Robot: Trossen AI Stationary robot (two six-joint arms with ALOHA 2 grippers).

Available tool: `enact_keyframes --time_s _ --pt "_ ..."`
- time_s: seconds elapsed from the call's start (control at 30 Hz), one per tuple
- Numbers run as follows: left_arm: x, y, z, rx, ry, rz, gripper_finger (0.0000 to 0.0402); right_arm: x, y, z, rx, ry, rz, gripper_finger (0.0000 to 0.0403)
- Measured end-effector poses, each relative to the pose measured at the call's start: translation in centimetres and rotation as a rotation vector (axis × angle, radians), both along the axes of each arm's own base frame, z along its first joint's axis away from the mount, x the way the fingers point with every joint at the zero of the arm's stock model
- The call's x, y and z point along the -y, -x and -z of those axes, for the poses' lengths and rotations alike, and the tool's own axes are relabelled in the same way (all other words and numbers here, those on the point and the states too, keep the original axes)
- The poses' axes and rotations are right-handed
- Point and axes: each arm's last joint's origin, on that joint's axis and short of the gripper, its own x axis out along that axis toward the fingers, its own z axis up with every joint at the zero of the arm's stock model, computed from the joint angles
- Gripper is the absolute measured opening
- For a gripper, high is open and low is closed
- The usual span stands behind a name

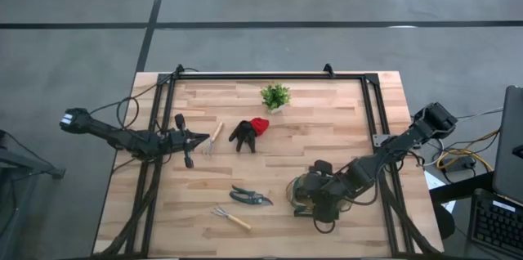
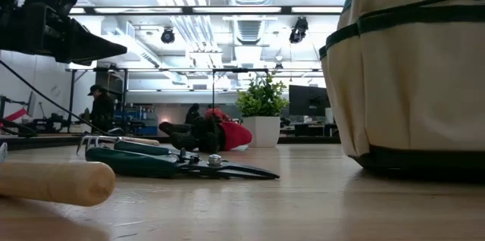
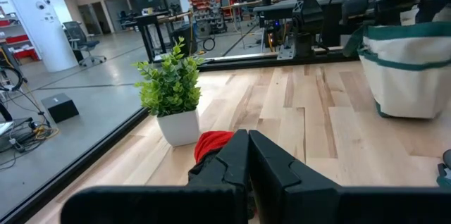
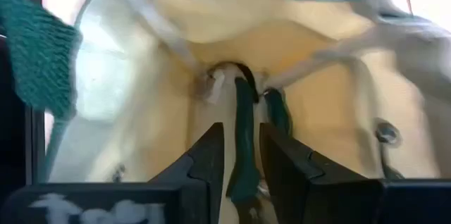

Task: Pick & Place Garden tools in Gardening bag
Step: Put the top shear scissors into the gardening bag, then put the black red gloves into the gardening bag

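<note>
Pale wooden planks make up the table (image 1: 343, 121), with grey floor around it and a bright workshop beyond. The bag (image 1: 304, 193) stands near the front right, and the right tool (image 4: 242, 155) reaches down into its mouth. Its fingers stand a little apart with the dark green handle of a pair of shears (image 4: 243, 139) between them; whether they grip it or have let go I cannot tell. The left tool (image 3: 248, 155) hovers closed and empty over the left side, near a small rake (image 1: 212, 139).

Still out on the table are the glove (image 1: 248, 132), another pair of shears (image 1: 249, 197) and a second rake (image 1: 231, 218). The shears and rakes are probably stiff and fairly light; the thick handles look like the best hold, since the metal ends would likely slip. The glove is soft and limp, so a pinch on a bunched fold should do. The bag is fabric and may sag or shift if pushed.

Only the right wrist view shows the bag's inside. The high view alone gives the whole layout, while the low view shows how flat the shears lie.
</note>
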Motion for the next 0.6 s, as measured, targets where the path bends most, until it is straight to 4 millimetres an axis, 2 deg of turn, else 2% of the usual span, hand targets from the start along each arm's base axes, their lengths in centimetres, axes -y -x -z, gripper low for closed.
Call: enact_keyframes --time_s 0.37,0.6 --pt "0.0 0.0 0.0 0.000 0.000 0.000 0.0012 -0.5 -0.7 -2.0 0.055 -0.009 -0.052 0.0131" --pt "0.0 0.0 0.0 0.000 0.000 0.000 0.0012 -0.7 -1.1 -4.8 0.119 0.030 -0.153 0.0149"
